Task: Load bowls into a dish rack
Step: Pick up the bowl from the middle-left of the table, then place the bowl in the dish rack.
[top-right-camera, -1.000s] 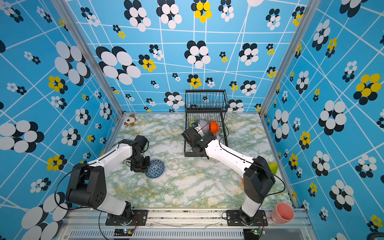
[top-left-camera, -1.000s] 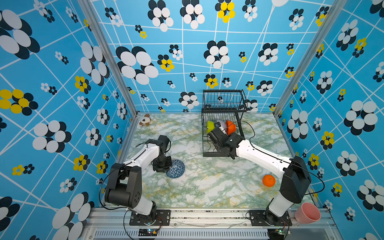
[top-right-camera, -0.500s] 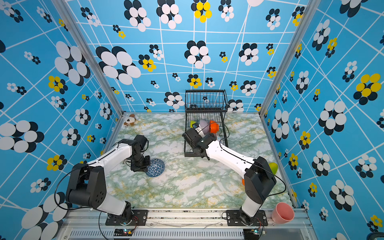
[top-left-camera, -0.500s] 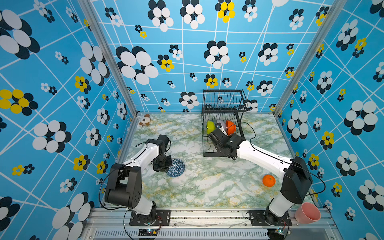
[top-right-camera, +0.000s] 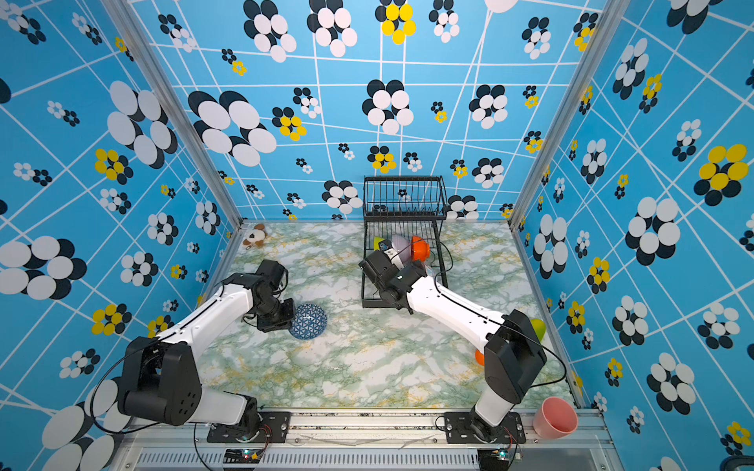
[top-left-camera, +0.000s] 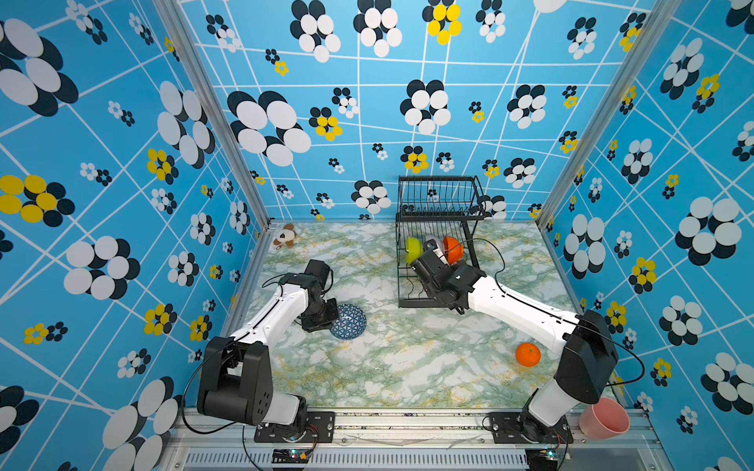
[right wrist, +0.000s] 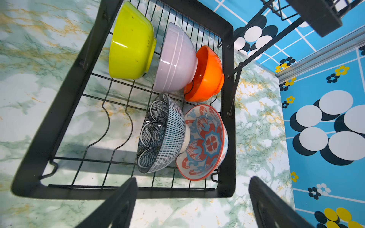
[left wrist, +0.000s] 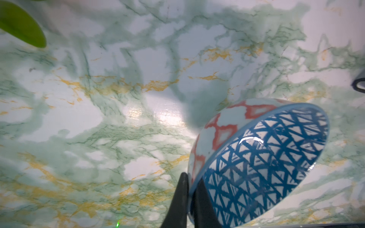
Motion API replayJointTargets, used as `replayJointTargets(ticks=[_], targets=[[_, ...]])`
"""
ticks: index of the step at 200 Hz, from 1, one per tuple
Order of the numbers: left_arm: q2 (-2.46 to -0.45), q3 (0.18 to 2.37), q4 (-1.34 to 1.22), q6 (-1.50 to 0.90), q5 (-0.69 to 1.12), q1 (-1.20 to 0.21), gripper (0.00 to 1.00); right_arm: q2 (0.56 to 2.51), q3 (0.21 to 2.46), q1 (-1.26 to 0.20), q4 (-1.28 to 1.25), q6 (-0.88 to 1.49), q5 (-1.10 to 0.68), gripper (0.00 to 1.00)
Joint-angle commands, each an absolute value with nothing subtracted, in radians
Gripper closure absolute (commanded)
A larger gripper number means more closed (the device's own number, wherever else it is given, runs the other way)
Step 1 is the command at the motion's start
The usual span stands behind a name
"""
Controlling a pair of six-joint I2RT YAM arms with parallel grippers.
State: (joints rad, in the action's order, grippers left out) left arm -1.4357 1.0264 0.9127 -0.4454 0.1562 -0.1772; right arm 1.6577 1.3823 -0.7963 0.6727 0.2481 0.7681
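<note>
L fingers [left wrist: 178, 197] clamp blue bowl [left wrist: 266, 158] rim; R gripper [right wrist: 193, 180] spread by rack [right wrist: 55, 118].

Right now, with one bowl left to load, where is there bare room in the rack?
Free: slots between lime bowl, black bowl and the rack frame. Crowded: the other side, where lilac bowl, orange bowl and floral bowl sit packed.

A lab robot cell: flower-printed walls [top-left-camera: 359, 134], aluminium frame [top-left-camera: 408, 422], marbled tabletop [top-left-camera: 400, 367].

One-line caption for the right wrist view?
Five bowls lean on edge in the lower tray of the dish rack; the open right hand hovers nearby, empty.
</note>
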Motion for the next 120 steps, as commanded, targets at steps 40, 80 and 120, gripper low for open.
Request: replayJointTargets(ticks=[40,80,120], targets=[[-1.446,1.308,0.950,-0.414,0.244,-0.216,1.00,1.613,1.377,-0.789,0.702,0.258,0.736,0.11],[-1.545,1.456,0.969,-0.405,0.258,-0.243,1.00,1.572,1.386,-0.765,0.698,0.266,0.600,0.12],[-1.639,1.541,0.980,-0.371,0.258,-0.292,1.00,1.511,1.383,-0.713,0.685,0.292,0.432,0.13]])
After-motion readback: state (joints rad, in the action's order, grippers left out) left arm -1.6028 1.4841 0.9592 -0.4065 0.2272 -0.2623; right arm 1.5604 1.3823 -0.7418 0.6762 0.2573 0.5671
